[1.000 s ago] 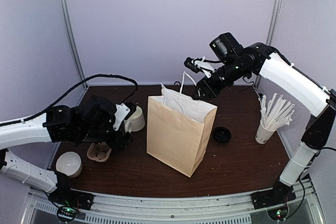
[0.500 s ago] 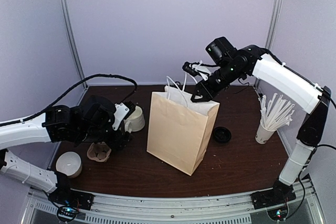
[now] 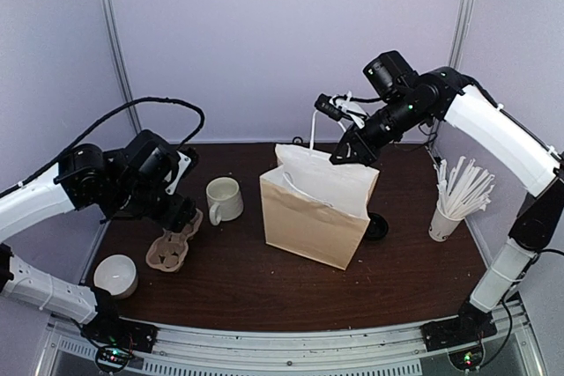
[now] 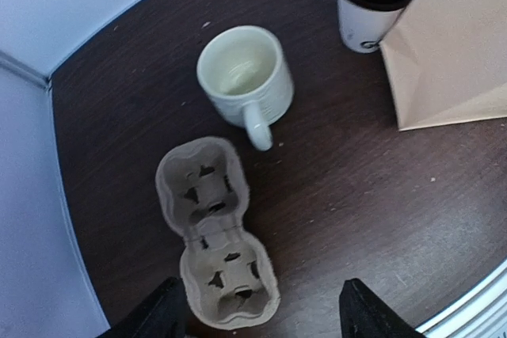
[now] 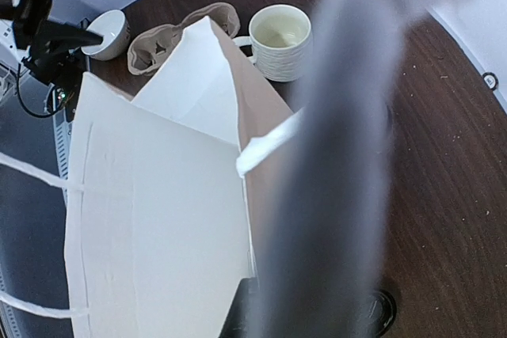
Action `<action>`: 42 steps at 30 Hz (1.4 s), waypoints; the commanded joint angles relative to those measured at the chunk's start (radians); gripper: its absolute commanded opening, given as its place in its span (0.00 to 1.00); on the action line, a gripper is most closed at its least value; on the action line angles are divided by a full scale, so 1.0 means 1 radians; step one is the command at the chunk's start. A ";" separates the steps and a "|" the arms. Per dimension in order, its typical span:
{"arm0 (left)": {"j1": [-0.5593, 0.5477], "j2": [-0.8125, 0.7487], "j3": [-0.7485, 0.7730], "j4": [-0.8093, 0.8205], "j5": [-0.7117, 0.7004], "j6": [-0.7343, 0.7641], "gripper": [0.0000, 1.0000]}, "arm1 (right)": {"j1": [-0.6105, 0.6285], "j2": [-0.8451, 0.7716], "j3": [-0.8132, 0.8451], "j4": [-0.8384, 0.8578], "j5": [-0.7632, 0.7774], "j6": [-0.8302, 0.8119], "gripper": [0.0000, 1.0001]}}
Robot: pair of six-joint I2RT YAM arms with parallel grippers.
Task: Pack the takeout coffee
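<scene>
Right tool is clenched on the top edge of the tan paper bag with white handles, apparently to steady it and hold the mouth open for loading. Left tool is released, fingers spread and empty, above the beige pulp two-cup carrier. The small white paper takeout coffee cup with black plastic lid stands upright on the dark bench, just beside the bag, at 2 o'clock from the cream ceramic mug, not yet packed.

On the dark table, a two-cup cardboard carrier lies below the left gripper's spread fingers, a cream mug beyond it, the black-lidded takeout coffee upright just beside a paper bag.
</scene>
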 commanded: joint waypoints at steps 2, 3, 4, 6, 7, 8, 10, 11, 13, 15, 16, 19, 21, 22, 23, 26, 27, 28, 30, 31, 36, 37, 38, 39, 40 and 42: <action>0.169 0.044 0.051 -0.280 0.097 -0.133 0.66 | -0.016 -0.060 0.011 -0.029 -0.078 -0.062 0.00; 0.186 0.048 0.051 -0.307 0.096 -0.145 0.65 | -0.016 -0.064 0.007 -0.029 -0.097 -0.063 0.00; 0.198 0.049 0.049 -0.325 0.100 -0.154 0.65 | -0.017 -0.067 0.007 -0.031 -0.118 -0.064 0.00; 0.224 0.053 0.037 -0.349 0.109 -0.163 0.64 | -0.016 -0.067 0.013 -0.034 -0.137 -0.062 0.00; 0.237 0.057 0.025 -0.348 0.102 -0.164 0.64 | -0.016 -0.067 0.017 -0.037 -0.143 -0.060 0.00; 0.251 0.062 0.012 -0.338 0.099 -0.162 0.63 | -0.016 -0.066 0.021 -0.037 -0.148 -0.059 0.00; 0.296 0.083 -0.013 -0.288 0.158 -0.127 0.60 | -0.016 -0.063 0.028 -0.038 -0.158 -0.058 0.00; 0.323 0.101 -0.021 -0.262 0.188 -0.116 0.59 | -0.016 -0.061 0.030 -0.040 -0.164 -0.060 0.00; 0.390 0.147 -0.028 -0.220 0.237 -0.105 0.56 | -0.015 -0.059 0.027 -0.040 -0.172 -0.060 0.00; 0.436 0.205 -0.029 -0.185 0.279 -0.085 0.55 | -0.015 -0.057 0.023 -0.039 -0.175 -0.063 0.00; 0.453 0.238 -0.027 -0.169 0.287 -0.076 0.55 | -0.014 -0.055 0.021 -0.038 -0.176 -0.063 0.00; 0.487 0.323 -0.023 -0.124 0.308 -0.038 0.54 | -0.014 -0.049 0.023 -0.037 -0.182 -0.063 0.00; 0.511 0.368 -0.023 -0.090 0.332 -0.018 0.50 | -0.014 -0.047 0.026 -0.034 -0.190 -0.059 0.00; 0.522 0.384 -0.025 -0.066 0.349 -0.006 0.48 | -0.014 -0.044 0.028 -0.033 -0.193 -0.057 0.00; 0.533 0.399 -0.029 -0.040 0.362 0.001 0.46 | -0.013 -0.043 0.031 -0.035 -0.196 -0.058 0.00; 0.556 0.442 -0.027 0.005 0.389 0.010 0.44 | -0.012 -0.035 0.038 -0.040 -0.197 -0.058 0.00; 0.560 0.456 -0.026 0.013 0.394 0.013 0.44 | -0.012 -0.034 0.039 -0.040 -0.197 -0.058 0.00; 0.562 0.470 -0.022 0.019 0.396 0.015 0.44 | -0.012 -0.031 0.040 -0.042 -0.197 -0.059 0.00; 0.565 0.496 -0.015 0.019 0.394 0.018 0.45 | -0.011 -0.026 0.044 -0.043 -0.197 -0.062 0.00; 0.566 0.507 -0.012 0.017 0.389 0.016 0.45 | -0.011 -0.023 0.046 -0.045 -0.198 -0.061 0.00; 0.584 0.526 -0.025 0.037 0.373 -0.002 0.48 | -0.012 -0.011 0.056 -0.047 -0.202 -0.064 0.00; 0.589 0.527 -0.028 0.042 0.380 -0.004 0.48 | -0.011 -0.008 0.059 -0.048 -0.203 -0.065 0.00; 0.591 0.528 -0.030 0.047 0.382 -0.004 0.47 | -0.011 -0.004 0.063 -0.051 -0.207 -0.065 0.00; 0.593 0.528 -0.030 0.053 0.376 -0.004 0.47 | -0.012 -0.001 0.065 -0.053 -0.208 -0.064 0.00; 0.595 0.528 -0.032 0.057 0.372 -0.003 0.47 | -0.011 0.001 0.068 -0.055 -0.210 -0.063 0.00; 0.605 0.529 -0.035 0.066 0.375 -0.001 0.46 | -0.011 0.005 0.071 -0.056 -0.212 -0.064 0.00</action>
